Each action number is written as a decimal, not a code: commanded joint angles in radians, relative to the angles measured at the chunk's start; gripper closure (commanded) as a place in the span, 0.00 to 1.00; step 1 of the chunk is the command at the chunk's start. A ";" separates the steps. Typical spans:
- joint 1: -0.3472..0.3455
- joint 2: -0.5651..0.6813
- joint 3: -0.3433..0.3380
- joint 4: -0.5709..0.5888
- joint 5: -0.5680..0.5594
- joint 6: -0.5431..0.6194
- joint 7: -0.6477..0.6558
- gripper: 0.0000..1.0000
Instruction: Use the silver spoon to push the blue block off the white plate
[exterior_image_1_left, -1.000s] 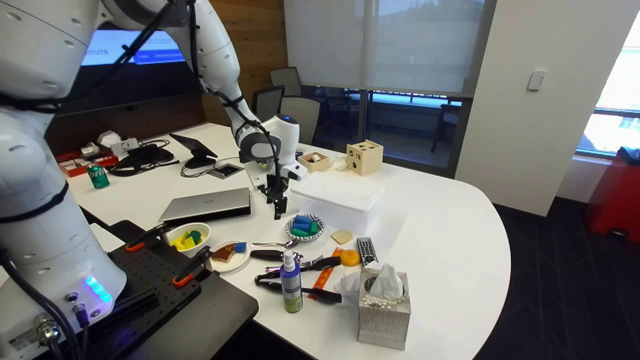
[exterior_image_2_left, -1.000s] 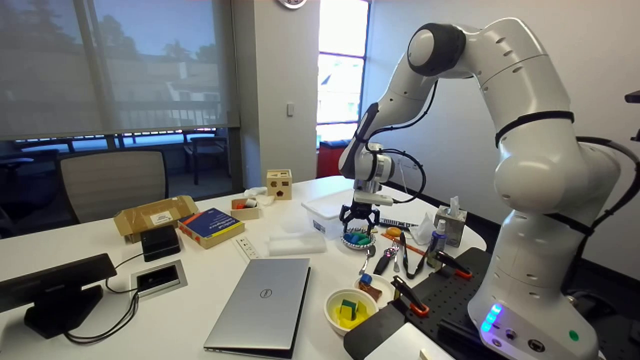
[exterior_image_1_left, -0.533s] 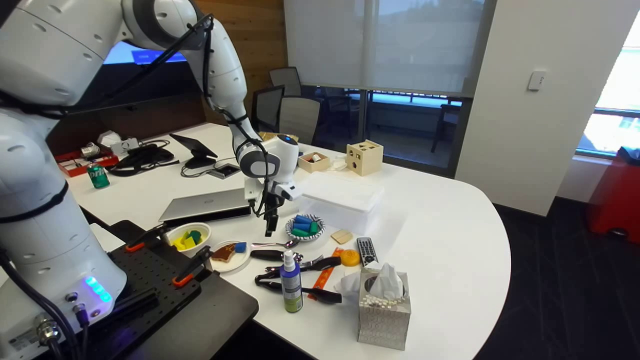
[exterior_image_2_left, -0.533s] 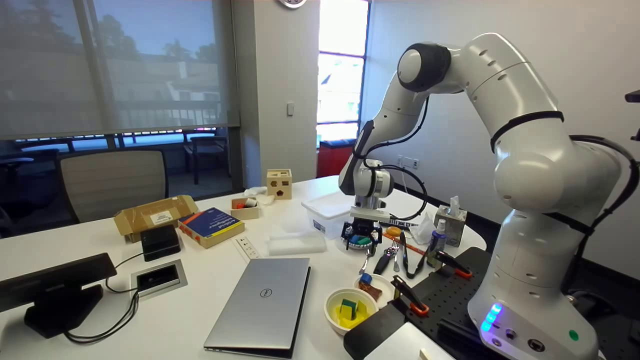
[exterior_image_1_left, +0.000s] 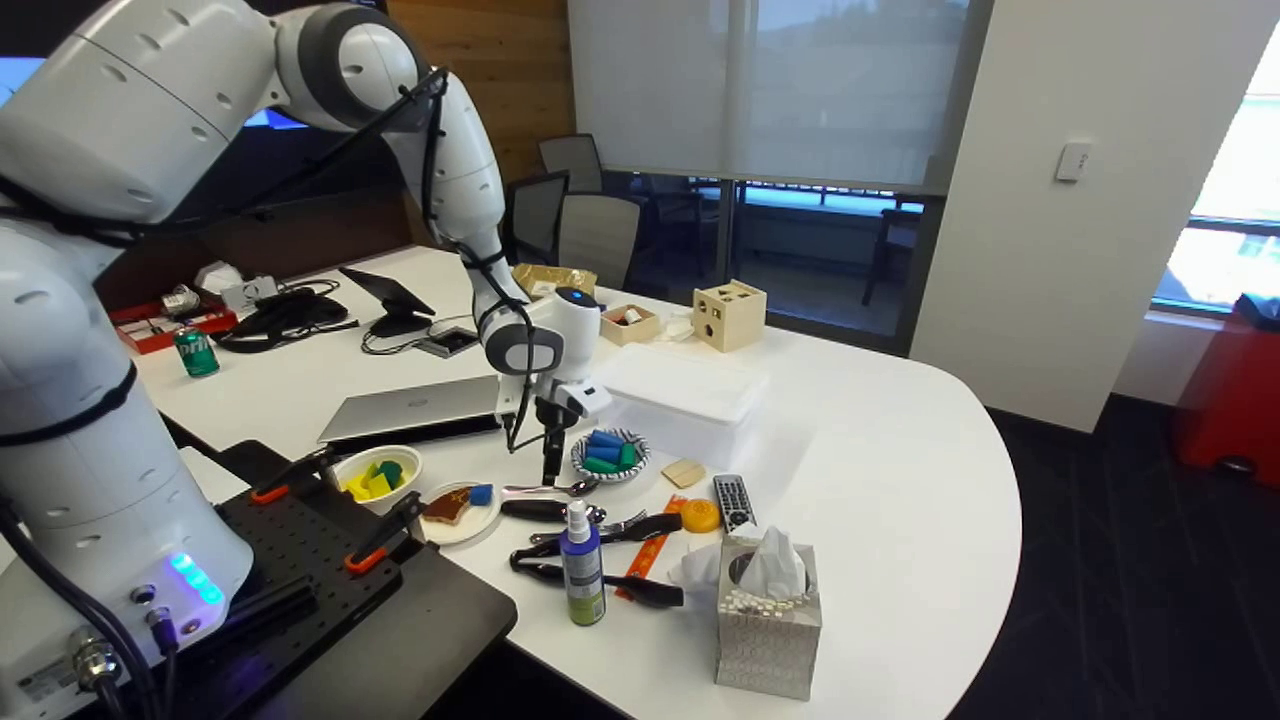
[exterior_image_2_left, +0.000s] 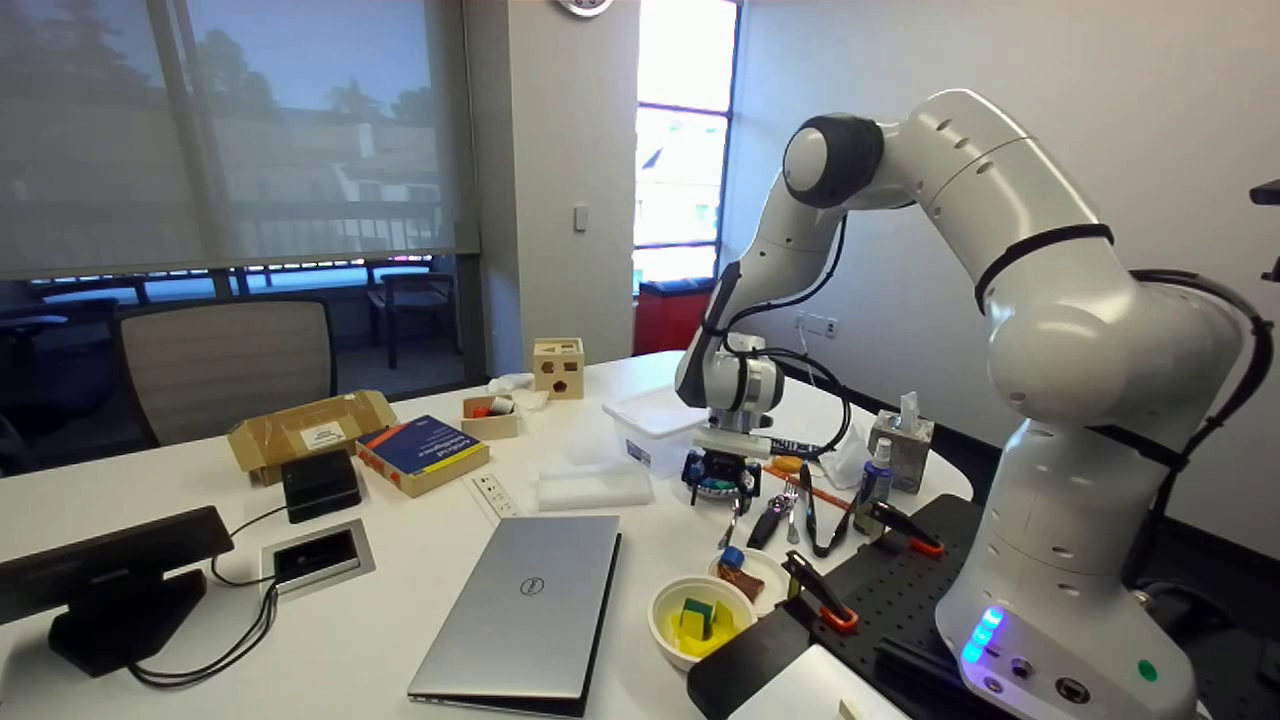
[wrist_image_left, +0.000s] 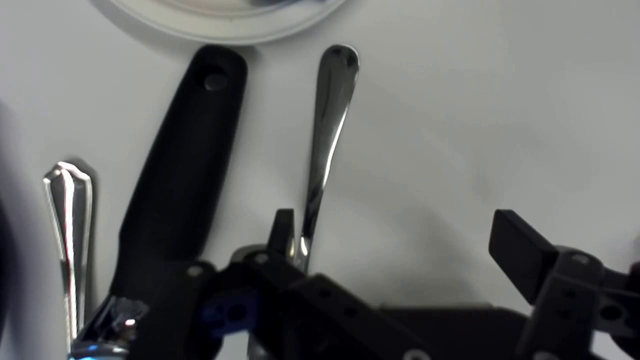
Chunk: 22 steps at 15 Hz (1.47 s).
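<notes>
The silver spoon (wrist_image_left: 327, 115) lies on the table, its handle end pointing to the plate in the wrist view. It also shows in both exterior views (exterior_image_1_left: 530, 490) (exterior_image_2_left: 728, 530). My gripper (wrist_image_left: 393, 215) is open and low over the spoon (exterior_image_1_left: 552, 476) (exterior_image_2_left: 720, 497). In the wrist view the spoon's neck runs just inside the left finger; the bowl is hidden behind that finger. The white plate (exterior_image_1_left: 488, 520) (exterior_image_2_left: 772, 570) bears the blue block (exterior_image_1_left: 481, 495) (exterior_image_2_left: 733, 557) and a brown piece. Its rim (wrist_image_left: 240, 32) shows at the wrist view's top edge.
A black-handled tool (wrist_image_left: 185, 160) lies close beside the spoon. A patterned bowl (exterior_image_1_left: 612, 475) of blue and green pieces stands by the spoon's bowl. A bowl with yellow pieces (exterior_image_2_left: 660, 635), a laptop (exterior_image_2_left: 530, 600), tongs (exterior_image_1_left: 600, 582) and a spray bottle (exterior_image_1_left: 582, 570) are near.
The arm has come down and my gripper has moved from above the patterned bowl's side to low over the spoon. The spoon, plate and block have not moved.
</notes>
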 joint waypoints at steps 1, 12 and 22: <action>-0.001 0.030 0.003 0.019 0.010 0.020 0.041 0.00; 0.041 0.040 -0.046 -0.005 0.003 0.062 0.139 0.34; 0.067 0.037 -0.065 0.010 -0.008 0.048 0.146 1.00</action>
